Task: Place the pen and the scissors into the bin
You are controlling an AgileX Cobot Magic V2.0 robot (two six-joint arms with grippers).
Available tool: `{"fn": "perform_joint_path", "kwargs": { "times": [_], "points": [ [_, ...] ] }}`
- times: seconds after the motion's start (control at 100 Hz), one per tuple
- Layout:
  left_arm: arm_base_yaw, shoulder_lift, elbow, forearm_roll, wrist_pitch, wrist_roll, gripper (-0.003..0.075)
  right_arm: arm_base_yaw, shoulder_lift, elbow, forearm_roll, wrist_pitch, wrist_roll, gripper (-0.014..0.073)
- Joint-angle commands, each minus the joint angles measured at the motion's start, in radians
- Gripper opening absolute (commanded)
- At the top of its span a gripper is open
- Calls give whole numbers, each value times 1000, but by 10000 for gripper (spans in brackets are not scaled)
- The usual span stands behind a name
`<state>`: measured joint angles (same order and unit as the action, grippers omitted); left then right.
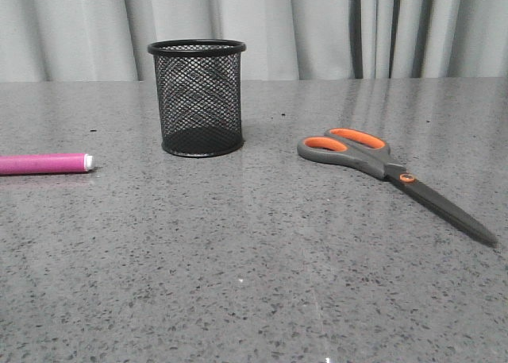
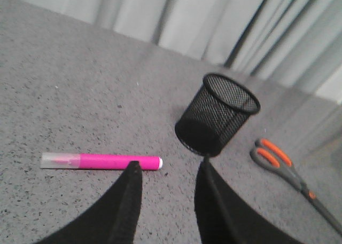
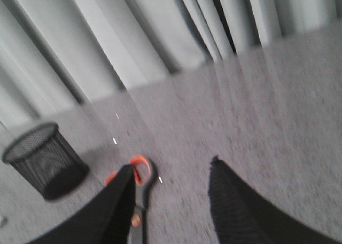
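Note:
The black mesh bin point(image 1: 198, 97) stands upright and empty at the back middle of the grey table. The pink pen point(image 1: 44, 164) lies flat at the left edge of the front view. The scissors point(image 1: 381, 163) lie flat and closed to the right, blades toward the front right. Neither gripper shows in the front view. My left gripper point(image 2: 168, 166) is open and empty above the table, just short of the pen point(image 2: 112, 161), with the bin point(image 2: 216, 116) beyond. My right gripper point(image 3: 171, 169) is open and empty above the scissors point(image 3: 140, 188); one finger covers part of a handle.
Grey curtains point(image 1: 317, 25) hang behind the table's far edge. The bin also shows in the right wrist view point(image 3: 45, 161), away from the scissors. The speckled grey tabletop point(image 1: 238, 260) stretches bare toward the front.

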<state>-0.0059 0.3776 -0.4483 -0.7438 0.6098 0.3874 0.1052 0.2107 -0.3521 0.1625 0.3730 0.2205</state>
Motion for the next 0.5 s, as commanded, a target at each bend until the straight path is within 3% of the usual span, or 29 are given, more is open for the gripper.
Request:
{"fn": "perform_joint_path", "kwargs": {
  "times": [0.0,0.17,0.3,0.37,0.49],
  "points": [
    [-17,123,-142,29,85,3,237,-3,72,-51,-10,-3,-17,349],
    [-69,333,-345,162,316,3,176,-3,97,-55,-2,-8,-17,348],
    [-142,465,-498,390,464,36,243,-3,95,-55,-2,-8,-17,348],
    [-202,518,-560,507,496,95,294,-3,95,-55,0,-10,-17,348],
    [-304,607,-629,693,506,133,303,5,95,-55,0,-16,-17,348]
  ]
}}
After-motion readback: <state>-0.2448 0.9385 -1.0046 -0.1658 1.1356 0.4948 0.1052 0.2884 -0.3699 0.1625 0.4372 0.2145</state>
